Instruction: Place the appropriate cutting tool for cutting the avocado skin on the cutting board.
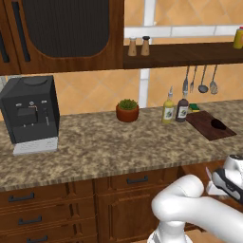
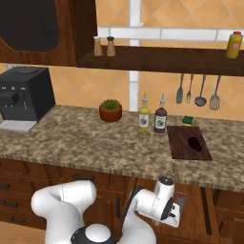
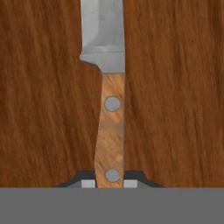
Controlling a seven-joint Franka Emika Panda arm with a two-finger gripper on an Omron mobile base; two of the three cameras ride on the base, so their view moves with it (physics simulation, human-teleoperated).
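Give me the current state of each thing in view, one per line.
tool: shut on the knife's handle end
knife: gripped, blade pointing away, over a wooden surface
avocado: resting on the cutting board
cutting board: flat on the counter, no knife on it

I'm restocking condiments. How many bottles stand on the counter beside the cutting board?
2, side by side left of the cutting board: a yellowish bottle and, to its right, a dark bottle. Another yellow container sits up on the shelf.

avocado (image 2: 194,143) on cutting board (image 2: 183,148), counter (image 2: 86,140)
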